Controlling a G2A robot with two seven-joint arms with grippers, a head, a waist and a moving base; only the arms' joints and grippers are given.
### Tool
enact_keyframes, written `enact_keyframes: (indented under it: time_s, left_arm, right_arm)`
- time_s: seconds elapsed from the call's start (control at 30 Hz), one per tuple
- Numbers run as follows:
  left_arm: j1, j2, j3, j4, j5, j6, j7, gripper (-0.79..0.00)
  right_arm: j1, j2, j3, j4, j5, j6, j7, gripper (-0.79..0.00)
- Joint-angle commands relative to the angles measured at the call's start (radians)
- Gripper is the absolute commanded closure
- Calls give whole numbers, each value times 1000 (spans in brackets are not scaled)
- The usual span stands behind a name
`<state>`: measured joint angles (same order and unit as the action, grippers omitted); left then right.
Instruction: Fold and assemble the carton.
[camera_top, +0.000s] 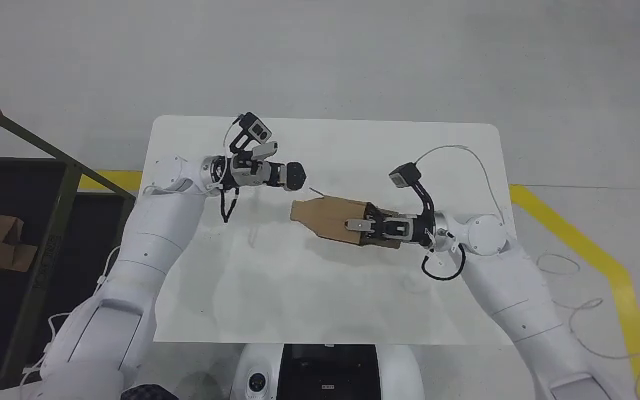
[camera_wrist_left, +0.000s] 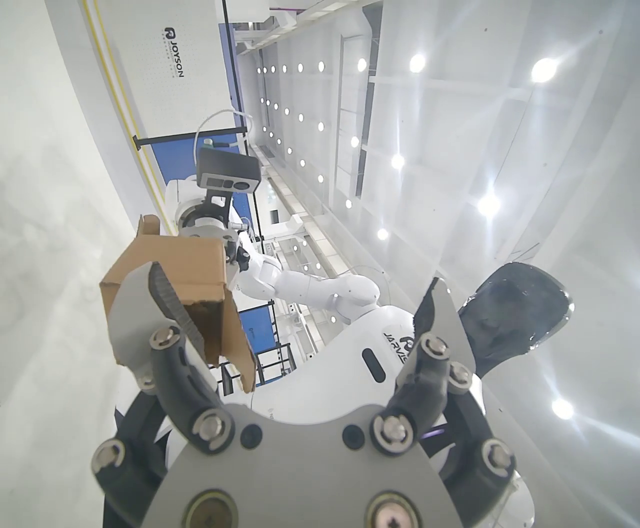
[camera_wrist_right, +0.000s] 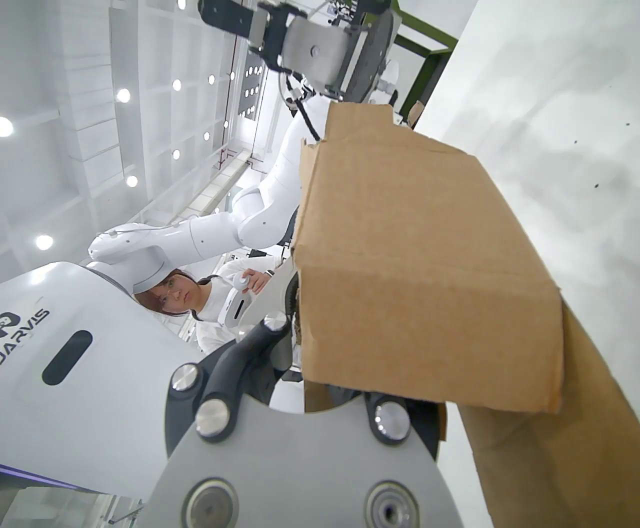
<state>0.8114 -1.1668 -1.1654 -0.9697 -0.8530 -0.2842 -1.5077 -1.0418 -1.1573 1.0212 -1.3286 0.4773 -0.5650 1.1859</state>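
Observation:
A brown cardboard carton (camera_top: 325, 215) is held up above the middle of the white table (camera_top: 290, 290), partly squared up, with loose flaps at its ends. My right gripper (camera_top: 364, 226) is shut on the carton's wall at the end nearest that arm. In the right wrist view the carton (camera_wrist_right: 425, 270) covers one finger, and the other finger (camera_wrist_right: 280, 315) presses against its side. My left gripper (camera_top: 293, 175) hangs open just beyond the carton's other end, apart from it. In the left wrist view its fingers (camera_wrist_left: 157, 300) are spread wide, with the carton (camera_wrist_left: 185, 270) farther off.
The table's far edge (camera_top: 320, 120) runs behind both arms. A dark rack with a green frame (camera_top: 40, 200) stands off the table's left side. Yellow floor tape (camera_top: 570, 230) runs off to the right. Bare tabletop lies in front of the carton.

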Motion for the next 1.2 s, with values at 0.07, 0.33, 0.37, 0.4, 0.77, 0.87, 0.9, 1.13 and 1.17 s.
enact_keyframes:
  time_s: [0.07,0.33,0.37,0.4,0.77,0.87,0.9,1.13,1.17]
  left_arm:
    - [-7,-3,5,2,10,-4,10,-785]
    - [-24,-17,52,17,34,16,-5,-785]
    - [-24,-18,57,15,32,19,-14,-785]
    - [-24,-20,61,14,25,27,-25,-785]
    - [0,-12,71,-32,17,37,-28,-785]
    - [8,-9,71,-46,20,37,-28,-785]
    - [10,-8,72,-50,22,38,-28,-785]
    - [18,-6,80,-71,35,43,-28,-785]
    - [18,-5,81,-73,37,41,-28,-785]
  right_arm:
    - [-4,-3,-20,-11,-2,1,16,0]
    - [-6,-8,-50,-32,10,-3,34,0]
    - [-4,-8,-49,-31,12,-4,29,0]
    - [-2,-9,-47,-29,13,-5,25,0]
    - [21,-7,-15,2,34,-9,-13,0]
    - [21,-7,-14,1,33,-8,-15,0]
    - [20,-7,-14,1,33,-7,-16,0]
    - [17,-9,-19,-3,22,-5,-28,0]
    - [16,-9,-19,-3,19,-5,-29,0]
